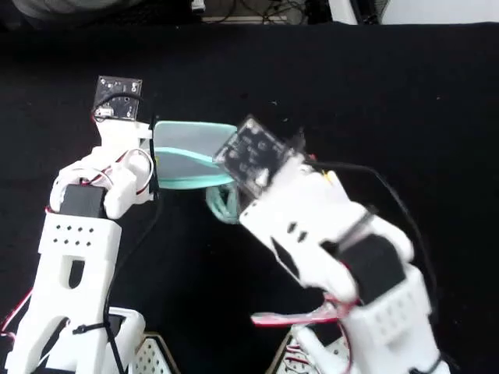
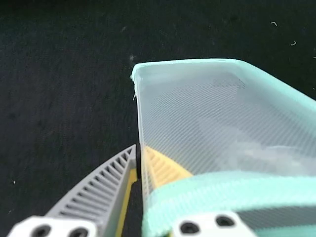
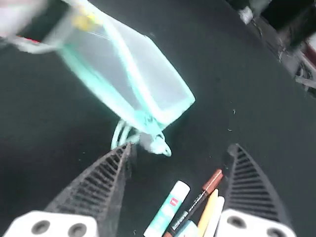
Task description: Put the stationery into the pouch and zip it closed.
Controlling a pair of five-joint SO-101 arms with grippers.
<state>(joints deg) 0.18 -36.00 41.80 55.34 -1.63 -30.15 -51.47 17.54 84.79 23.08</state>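
Note:
The mint-trimmed translucent pouch is held above the black table, its zipper pull and loop strap at the end toward the right arm. My left gripper is shut on the pouch at its other end, with the ribbed grey finger outside the pouch's edge. My right gripper hovers open above the table beside the strap end of the pouch. Between its fingers lie a white and teal glue stick, a brown-capped pen and orange and pale markers.
Black cloth covers the table on all sides. The right arm's body hangs over the spot where the stationery lies in the high view. Red wires run near the right arm's base.

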